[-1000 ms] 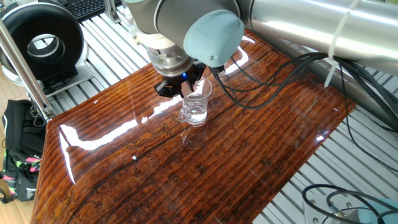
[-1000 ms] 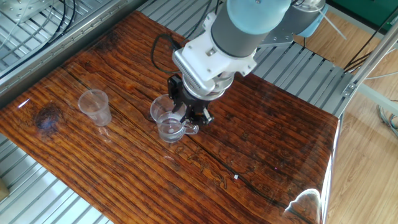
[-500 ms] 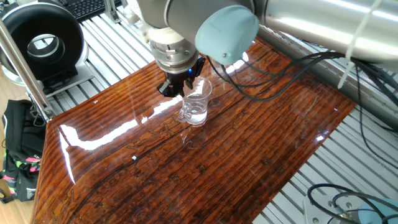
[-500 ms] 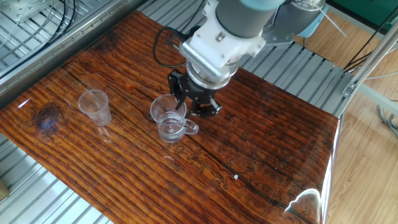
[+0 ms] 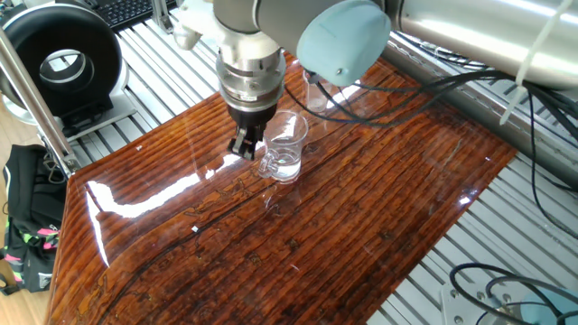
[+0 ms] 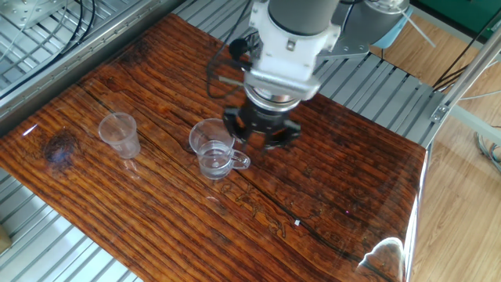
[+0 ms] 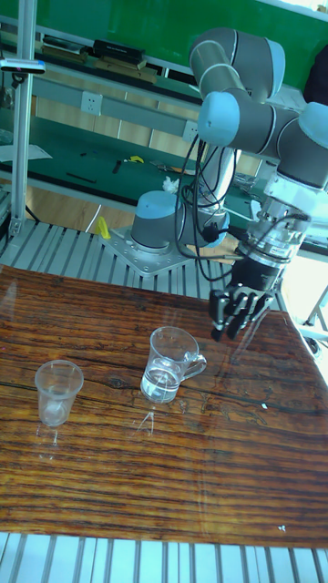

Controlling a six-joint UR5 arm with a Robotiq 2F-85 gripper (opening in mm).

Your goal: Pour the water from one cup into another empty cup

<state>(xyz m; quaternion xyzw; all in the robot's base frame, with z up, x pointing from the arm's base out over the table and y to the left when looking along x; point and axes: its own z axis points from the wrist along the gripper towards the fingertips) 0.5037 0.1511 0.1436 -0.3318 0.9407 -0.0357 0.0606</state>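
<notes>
Approach step: the black three-finger gripper (image 7: pixel 233 314), released and empty, hovers at the wide handled clear glass mug's (image 7: pixel 169 364) two o'clock; grasping its handle should follow.

Clear glass mug (image 7: pixel 169 365) and clear small cup (image 7: pixel 57 392) — reddish-brown striped wood-grain table (image 7: pixel 182 474) — black hand (image 7: pixel 233 314).

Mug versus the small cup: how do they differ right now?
The mug has a side handle; the small cup has none. The mug is wider, the small cup narrower and tapered. The mug holds water; the small cup looks empty. Both are clear and upright on the table.
</notes>
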